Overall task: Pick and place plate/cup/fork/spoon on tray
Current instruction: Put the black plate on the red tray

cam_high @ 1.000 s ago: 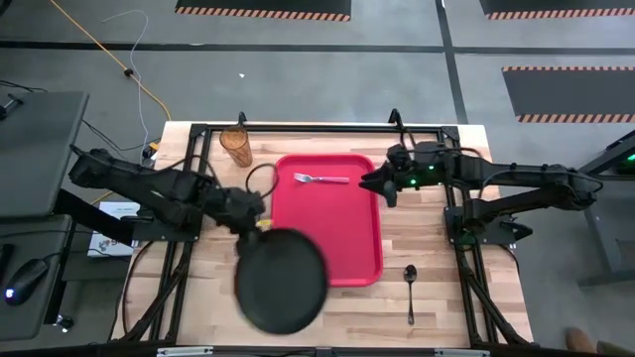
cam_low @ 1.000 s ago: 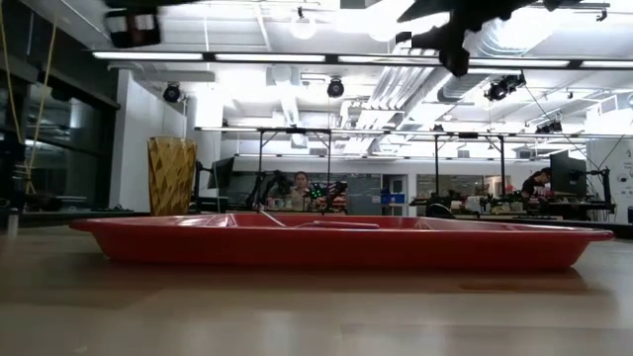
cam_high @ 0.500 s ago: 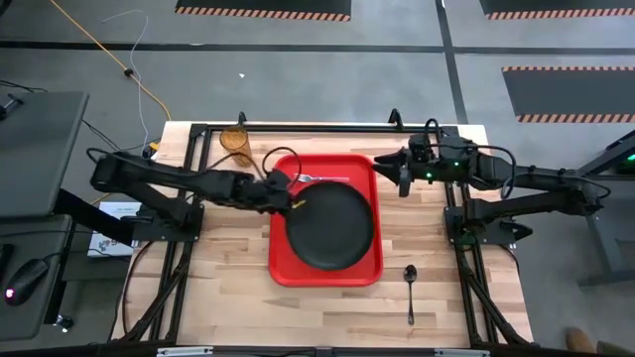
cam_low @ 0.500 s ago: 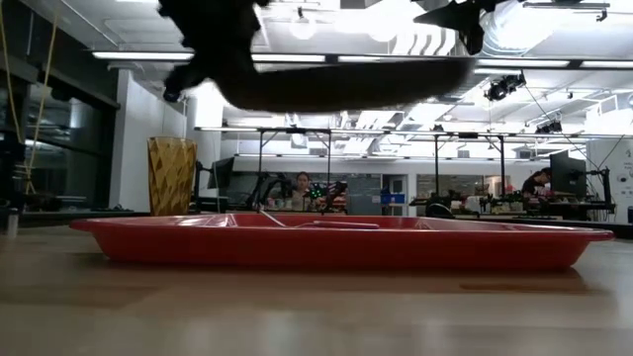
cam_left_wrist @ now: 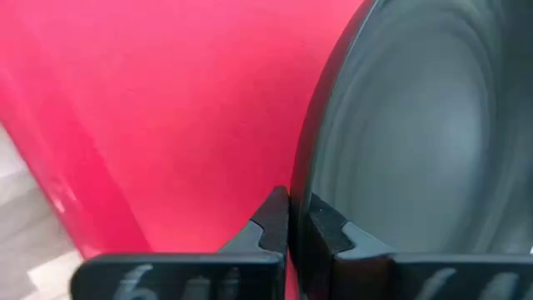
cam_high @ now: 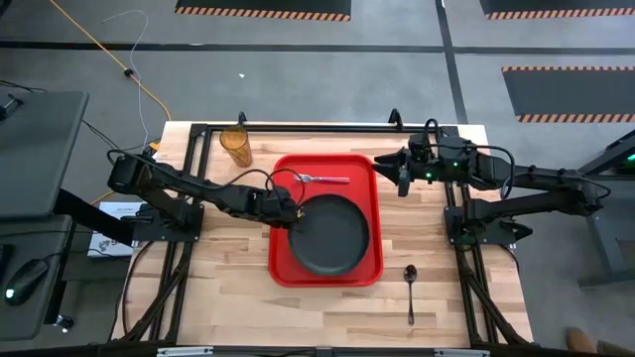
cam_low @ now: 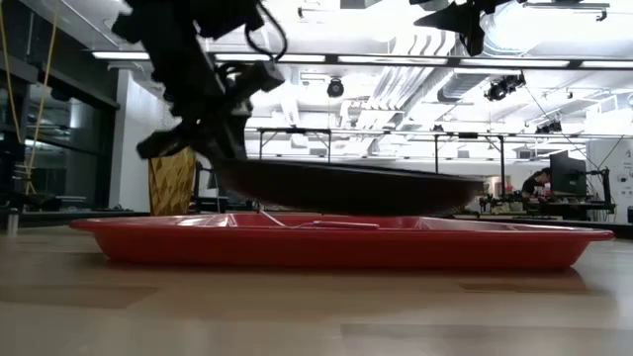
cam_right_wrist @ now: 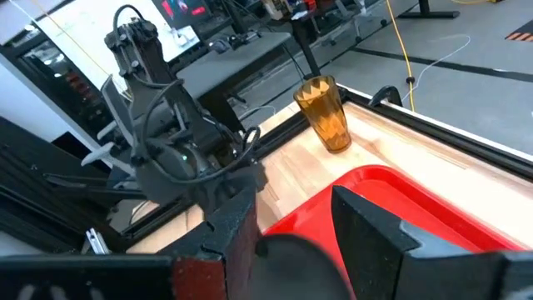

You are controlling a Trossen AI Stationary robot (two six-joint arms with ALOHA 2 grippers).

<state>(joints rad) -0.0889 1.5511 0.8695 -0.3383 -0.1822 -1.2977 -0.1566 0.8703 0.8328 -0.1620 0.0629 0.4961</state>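
The black plate [cam_high: 330, 234] is over the red tray [cam_high: 376, 270], a little above its floor in the low view [cam_low: 346, 188]. My left gripper [cam_high: 287, 212] is shut on the plate's left rim; it also shows in the low view [cam_low: 213, 133]. The pink-handled fork [cam_high: 322, 179] lies on the tray's far part. My right gripper [cam_high: 402, 178] is open and empty, high beside the tray's far right corner. The amber cup [cam_high: 236, 146] stands on the table at the far left. The dark spoon [cam_high: 410, 290] lies on the table to the right of the tray. My left gripper pinches the plate's rim [cam_left_wrist: 297, 196] on its left side, one finger [cam_left_wrist: 271, 223] under the plate and one [cam_left_wrist: 323, 229] on its upper face. The fingers come from the table's left, slanting down. The plate is slightly tilted, its held side higher; whether its underside touches the tray I cannot tell.
The cup also shows in the right wrist view [cam_right_wrist: 327, 112]. A black metal frame [cam_high: 317, 127] runs along the table's far edge and sides. Bare wood lies left of the tray and along the near edge.
My left gripper has carried the plate from above the table at the tray's near left corner toward the right and far side, over the tray, and then down close to the tray floor. My right gripper has drawn back a little toward the table's right edge.
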